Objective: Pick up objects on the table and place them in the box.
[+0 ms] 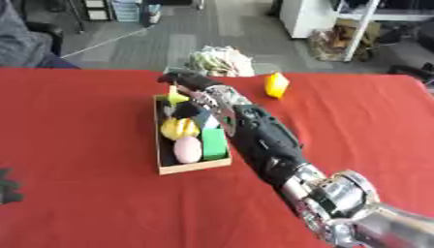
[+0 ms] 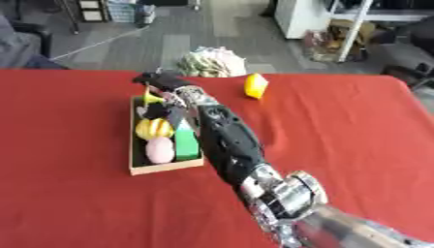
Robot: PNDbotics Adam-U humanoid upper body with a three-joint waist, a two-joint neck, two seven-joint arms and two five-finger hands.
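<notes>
The box [image 1: 193,167] sits on the red table [image 1: 76,121] right under my right hand [image 1: 188,80], which hangs over its far end; I cannot tell how the fingers are set. Inside lie a yellow round piece [image 1: 178,128], a pink egg shape [image 1: 187,149] and a green block [image 1: 213,143]. A yellow object [image 1: 275,85] stands apart to the right, and my left hand [image 1: 8,186] shows at the left edge.

Red table [image 1: 85,121] with a box and a loose yellow object
The wooden box [image 1: 193,167] sits near the centre; the yellow object [image 1: 276,85] lies apart, toward the far edge
</notes>
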